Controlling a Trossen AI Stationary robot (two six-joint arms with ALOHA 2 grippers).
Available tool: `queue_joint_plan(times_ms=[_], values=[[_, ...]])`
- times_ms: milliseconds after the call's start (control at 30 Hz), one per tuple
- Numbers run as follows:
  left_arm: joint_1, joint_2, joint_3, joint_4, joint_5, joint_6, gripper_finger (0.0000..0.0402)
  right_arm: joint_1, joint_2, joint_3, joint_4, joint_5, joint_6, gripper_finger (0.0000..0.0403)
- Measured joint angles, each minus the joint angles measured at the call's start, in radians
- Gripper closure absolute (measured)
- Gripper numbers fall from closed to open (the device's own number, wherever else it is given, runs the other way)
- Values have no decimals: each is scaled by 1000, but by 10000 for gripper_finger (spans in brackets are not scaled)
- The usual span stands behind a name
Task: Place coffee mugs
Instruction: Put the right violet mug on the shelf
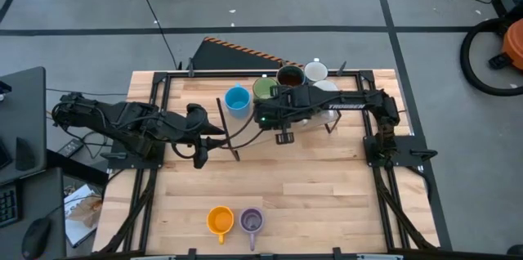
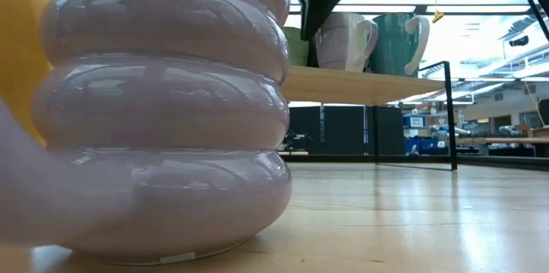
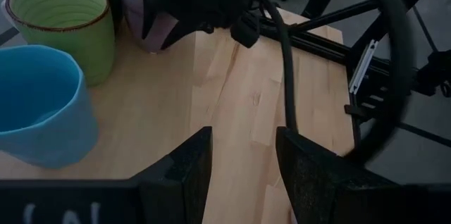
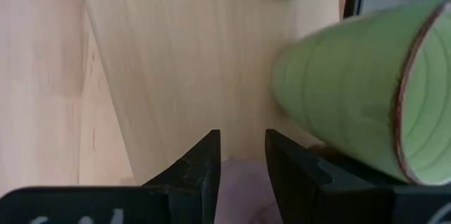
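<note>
At six o'clock on the table, orange mug (image 1: pixel 220 220) and purple mug (image 1: pixel 252 221) stand placed. Left gripper (image 1: pixel 198 155) waits mid-table, fingers released. Toward twelve o'clock, right gripper (image 1: pixel 263 118), fingers apart, reaches the cluster (blue mug (image 1: pixel 237 100), green mug (image 1: pixel 263 88)) awaiting transfer.

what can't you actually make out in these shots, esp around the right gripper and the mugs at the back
- High view: the right arm covers the right gripper and whatever mug lies under it, beside the green mug.
- Right wrist view: a pale purple surface shows between the fingers; contact is cut off by the edge.
- Low view: the near purple mug fills the left half of the frame, hiding the table behind it.
</note>
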Motion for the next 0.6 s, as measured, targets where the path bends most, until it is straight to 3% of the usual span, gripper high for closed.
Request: queue_joint_plan(times_ms=[600], values=[[0, 0, 0, -1, 0, 0, 237, -16, 0, 0, -95, 3, 0, 285]])
